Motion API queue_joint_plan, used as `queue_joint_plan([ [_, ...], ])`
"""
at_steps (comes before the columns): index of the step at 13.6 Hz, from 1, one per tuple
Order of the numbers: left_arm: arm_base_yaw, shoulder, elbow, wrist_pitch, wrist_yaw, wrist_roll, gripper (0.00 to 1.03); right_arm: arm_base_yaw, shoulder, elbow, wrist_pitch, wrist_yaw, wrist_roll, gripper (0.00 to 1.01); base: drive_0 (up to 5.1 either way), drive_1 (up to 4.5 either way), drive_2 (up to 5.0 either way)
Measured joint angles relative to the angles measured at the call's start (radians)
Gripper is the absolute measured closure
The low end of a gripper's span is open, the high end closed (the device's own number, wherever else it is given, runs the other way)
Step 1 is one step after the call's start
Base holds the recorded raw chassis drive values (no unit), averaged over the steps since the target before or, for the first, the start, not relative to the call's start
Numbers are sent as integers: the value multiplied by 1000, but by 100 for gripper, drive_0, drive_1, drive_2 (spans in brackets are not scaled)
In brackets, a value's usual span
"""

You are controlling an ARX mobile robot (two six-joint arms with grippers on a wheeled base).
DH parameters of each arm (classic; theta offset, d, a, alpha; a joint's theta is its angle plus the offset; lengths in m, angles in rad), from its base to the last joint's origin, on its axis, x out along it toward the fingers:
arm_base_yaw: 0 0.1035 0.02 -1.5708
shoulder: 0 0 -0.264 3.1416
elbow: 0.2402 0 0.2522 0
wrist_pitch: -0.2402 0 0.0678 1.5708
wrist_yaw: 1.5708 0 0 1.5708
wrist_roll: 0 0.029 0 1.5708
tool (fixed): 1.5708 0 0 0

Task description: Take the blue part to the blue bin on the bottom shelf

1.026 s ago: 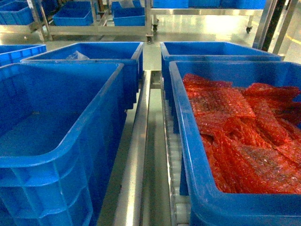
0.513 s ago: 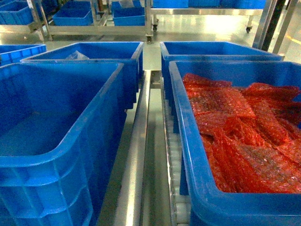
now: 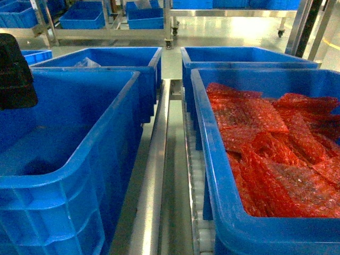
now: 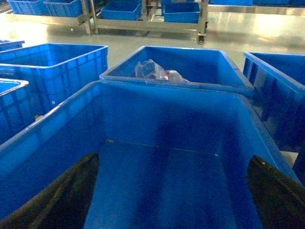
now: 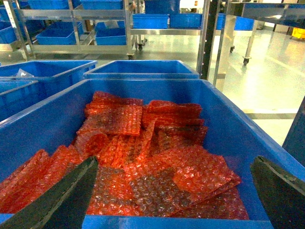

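Note:
No blue part shows in any view. My left gripper [image 4: 174, 195] is open, its black fingers [image 4: 62, 195] spread wide over the bare floor of an empty blue bin [image 4: 162, 119]. In the head view a black piece of the left arm [image 3: 13, 71] hangs above that same bin [image 3: 69, 133]. My right gripper [image 5: 174, 195] is open too, holding nothing, over a blue bin [image 5: 228, 124] filled with red bubble-wrap packets [image 5: 143, 152]. The bins stand on the shelf's steel rails [image 3: 154, 175] and white rollers [image 3: 197, 170].
Two more blue bins [image 3: 111, 61] [image 3: 244, 56] stand behind the near pair; the left one holds a clear plastic bag [image 4: 155, 71]. Another blue bin [image 4: 47, 67] is further left. Wheeled steel racks with blue bins [image 3: 143, 18] stand across the shiny floor.
The black left arm has come into the head view at the left edge, above the empty bin, and a dark shadow now lies on that bin's floor. The bins and red packets have not moved.

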Motion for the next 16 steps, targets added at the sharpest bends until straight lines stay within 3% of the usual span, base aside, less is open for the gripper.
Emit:
queue_joint_plan([
  [1,0,0,0,0,0,0,3,0,0,0,0,0,0,3,0,0,0],
  [6,0,0,0,0,0,-1,5,0,0,0,0,0,0,3,0,0,0],
  [7,27,0,-24,101,100,14,14,0,0,0,0,0,0,3,0,0,0],
  [8,54,-49,-75,130,195,26,27,0,0,0,0,0,0,3,0,0,0],
  [9,75,-98,-126,126,233,29,37,0,0,0,1,0,0,3,0,0,0],
  [11,109,-164,-190,109,266,29,58,0,0,0,0,0,0,3,0,0,0],
  [14,161,-335,-287,39,323,29,101,0,0,0,0,0,0,3,0,0,0],
  [16,187,-423,-343,28,349,30,101,0,0,0,0,0,0,3,0,0,0],
])
